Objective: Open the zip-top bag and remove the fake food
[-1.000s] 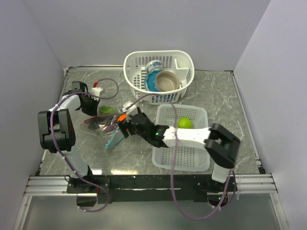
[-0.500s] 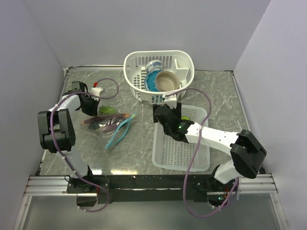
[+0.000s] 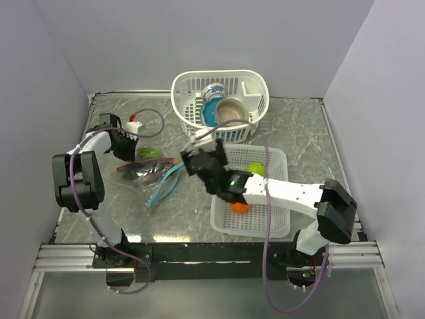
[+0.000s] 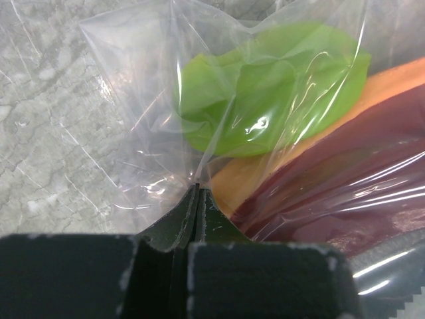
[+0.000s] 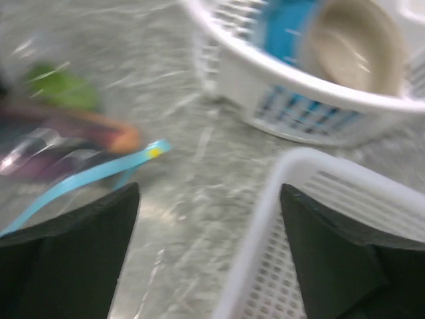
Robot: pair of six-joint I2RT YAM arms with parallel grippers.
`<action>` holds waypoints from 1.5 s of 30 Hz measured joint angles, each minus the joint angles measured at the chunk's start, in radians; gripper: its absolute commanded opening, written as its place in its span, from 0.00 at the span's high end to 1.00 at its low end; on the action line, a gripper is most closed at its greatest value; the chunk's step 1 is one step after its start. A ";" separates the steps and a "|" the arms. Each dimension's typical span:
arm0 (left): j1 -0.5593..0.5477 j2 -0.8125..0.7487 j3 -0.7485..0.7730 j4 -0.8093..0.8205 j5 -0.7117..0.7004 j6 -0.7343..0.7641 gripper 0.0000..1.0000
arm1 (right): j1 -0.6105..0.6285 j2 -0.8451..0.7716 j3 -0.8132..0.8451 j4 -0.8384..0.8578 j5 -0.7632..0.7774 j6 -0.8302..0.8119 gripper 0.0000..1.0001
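The zip-top bag [image 3: 150, 170] lies on the left of the table, its teal zip strip [image 3: 166, 187] hanging open toward the middle. My left gripper [image 3: 126, 150] is shut on the bag's clear film [image 4: 198, 181] at the far left end. Through the film show a green piece [image 4: 265, 93], a long orange piece [image 4: 249, 183] and a dark purple piece [image 4: 352, 153]. My right gripper [image 3: 199, 154] stands open and empty between the bag and the white mesh tray [image 3: 224, 219], just off the tray's rim [image 5: 269, 219]. An orange ball [image 3: 240, 207] and a green round fruit [image 3: 254, 169] lie in the tray.
A white oval basket [image 3: 192, 86] at the back holds a blue bowl [image 3: 210, 113] and a tan bowl [image 3: 231, 111]; it stands close ahead of my right gripper, its rim [image 5: 299, 83] in the right wrist view. Grey walls close off three sides.
My right gripper carried the orange ball from the bag to the tray, let it go there, and has swung back left toward the bag with its jaws wide. The left gripper has kept still.
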 measured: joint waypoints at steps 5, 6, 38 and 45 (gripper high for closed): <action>0.000 0.000 0.000 -0.001 0.000 0.000 0.99 | 0.113 0.138 0.016 0.112 -0.124 -0.108 0.95; 0.000 0.000 0.000 -0.002 0.000 0.000 0.99 | 0.116 0.179 0.018 0.130 -0.150 -0.116 0.96; -0.021 0.023 0.010 -0.003 0.007 0.003 0.99 | -0.010 0.618 0.322 0.253 -0.675 -0.177 0.01; -0.025 0.023 0.011 -0.002 0.007 0.004 0.99 | -0.010 0.676 0.416 0.250 -0.687 -0.230 0.00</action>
